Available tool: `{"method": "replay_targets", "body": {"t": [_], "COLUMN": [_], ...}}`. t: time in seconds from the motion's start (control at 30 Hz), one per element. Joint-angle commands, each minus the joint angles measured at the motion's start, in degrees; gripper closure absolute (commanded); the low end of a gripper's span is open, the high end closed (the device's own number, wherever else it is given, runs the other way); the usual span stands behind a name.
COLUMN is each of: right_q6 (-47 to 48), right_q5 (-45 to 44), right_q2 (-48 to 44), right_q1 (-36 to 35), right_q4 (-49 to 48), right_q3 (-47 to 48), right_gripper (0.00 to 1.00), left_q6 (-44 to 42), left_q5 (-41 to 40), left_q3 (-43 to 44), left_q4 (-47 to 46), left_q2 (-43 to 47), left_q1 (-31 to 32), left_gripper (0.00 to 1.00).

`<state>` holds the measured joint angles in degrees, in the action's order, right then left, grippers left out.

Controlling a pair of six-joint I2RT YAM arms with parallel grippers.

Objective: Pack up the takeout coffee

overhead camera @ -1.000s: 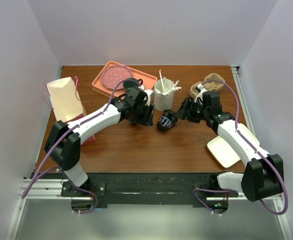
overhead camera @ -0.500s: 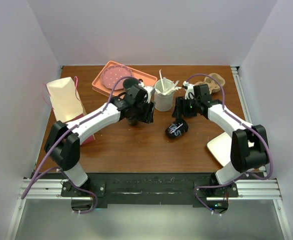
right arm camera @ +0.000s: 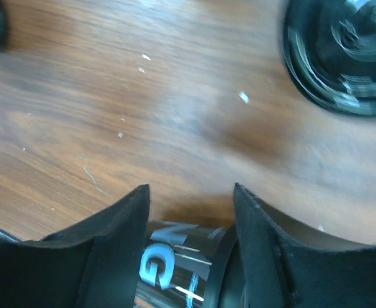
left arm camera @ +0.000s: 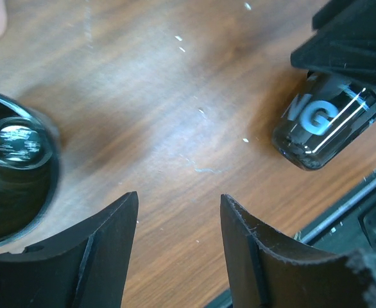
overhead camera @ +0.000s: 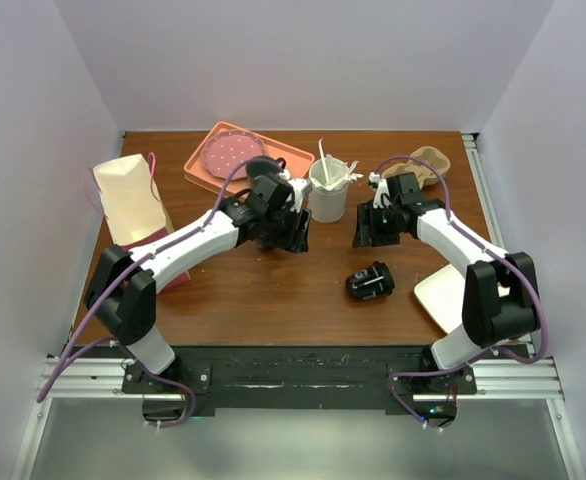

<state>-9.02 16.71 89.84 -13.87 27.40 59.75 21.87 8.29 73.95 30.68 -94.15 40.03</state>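
The takeout coffee [overhead camera: 370, 282], a black cup with white lettering and a black lid, lies on its side on the wooden table [overhead camera: 273, 300]. My right gripper [overhead camera: 369, 226] is farther back than the cup and apart from it. In the right wrist view the lettered cup [right arm camera: 175, 266] shows low behind my open right gripper [right arm camera: 191, 187], with nothing between the fingertips. My left gripper [overhead camera: 285, 228] is open over bare wood in the left wrist view [left arm camera: 179, 199]. There the coffee [left arm camera: 323, 125] lies off to the right, under the right gripper's black body [left arm camera: 355, 38].
A dark round cup [left arm camera: 15, 179] stands just left of my left fingers. A cream paper bag [overhead camera: 131, 200] stands at the left. At the back are an orange tray [overhead camera: 285, 154] with a pink plate [overhead camera: 231, 152], a white cup of stirrers [overhead camera: 328, 192] and a cardboard carrier [overhead camera: 425, 165]. A white dish [overhead camera: 448, 295] lies at the right.
The coffee has moved toward the near edge, still on its side. The right arm moved down. The left arm barely moved.
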Motion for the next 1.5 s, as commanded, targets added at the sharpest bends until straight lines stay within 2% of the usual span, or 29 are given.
{"method": "replay_targets", "body": {"t": [0.0,0.03,0.17,0.3,0.53,0.67,0.77,0.9,1.07,1.1,1.13,1.23,1.27,1.33,1.4,1.47], "right_q6": [-9.4,-13.2,-20.1,-21.3,-23.8,-25.9,-26.6,-26.8,-26.7,-26.6,-26.6,-26.4,-26.4,-26.3,-26.6,-26.8], "right_q5": [-9.7,-14.3,-18.3,-19.9,-23.5,-22.2,-21.8,-22.9,-21.1,-21.0,-21.2,-21.4,-21.4,-21.5,-21.5,-21.5], "right_q2": [-4.9,-6.1,-11.0,-14.2,-21.6,-24.9,-26.8,-29.4,-30.8,-31.0,-31.2,-31.7,-31.8,-31.8,-32.1,-32.3], "right_q1": [0.2,0.1,0.2,0.2,0.6,0.8,0.9,0.9,0.8,0.9,0.9,0.9,0.9,0.8,0.9,0.8], "right_q4": [8.5,10.5,14.6,17.5,24.5,27.4,29.6,30.2,30.3,30.2,30.2,30.0,30.1,30.1,30.0,29.7], "right_q3": [7.2,8.2,10.0,10.3,8.9,9.1,9.2,8.6,7.4,7.5,7.5,8.3,8.5,8.6,8.5,8.3], "right_gripper": [0.39,0.39,0.38,0.36,0.35,0.35,0.33,0.33,0.33,0.33,0.32,0.32,0.32,0.31,0.31,0.31], "left_q6": [-0.2,-0.1,-3.6,-10.2,-12.3,-11.9,-12.6,-13.5,-15.8,-18.2,-20.8,-29.0,-29.9,-33.2,-35.4,-36.3], "left_q5": [4.4,4.4,4.5,6.3,9.6,13.5,16.2,14.7,16.8,16.8,20.8,27.6,27.5,26.8,26.2,26.9], "left_q3": [-2.4,-3.2,-2.4,-0.9,-3.6,-7.0,-7.8,-9.6,-15.3,-16.1,-18.3,-25.8,-27.4,-28.1,-24.2,-21.9], "left_q4": [-5.3,-6.7,-14.3,-19.0,-26.0,-32.4,-32.8,-32.0,-34.2,-34.3,-35.1,-42.7,-46.8,-47.2,-43.3,-40.6], "left_q2": [2.6,2.7,-0.1,-3.0,-7.3,-6.4,-6.1,-4.9,-0.6,0.0,0.8,5.5,7.5,7.8,5.5,2.7], "left_q1": [5.3,6.5,11.3,14.9,18.4,20.5,22.2,24.7,25.2,25.4,25.4,25.4,25.4,25.4,25.4,25.5], "left_gripper": [0.4,0.39,0.36,0.35,0.32,0.31,0.3,0.31,0.32,0.35,0.38,0.38,0.37,0.34,0.3,0.2]}}
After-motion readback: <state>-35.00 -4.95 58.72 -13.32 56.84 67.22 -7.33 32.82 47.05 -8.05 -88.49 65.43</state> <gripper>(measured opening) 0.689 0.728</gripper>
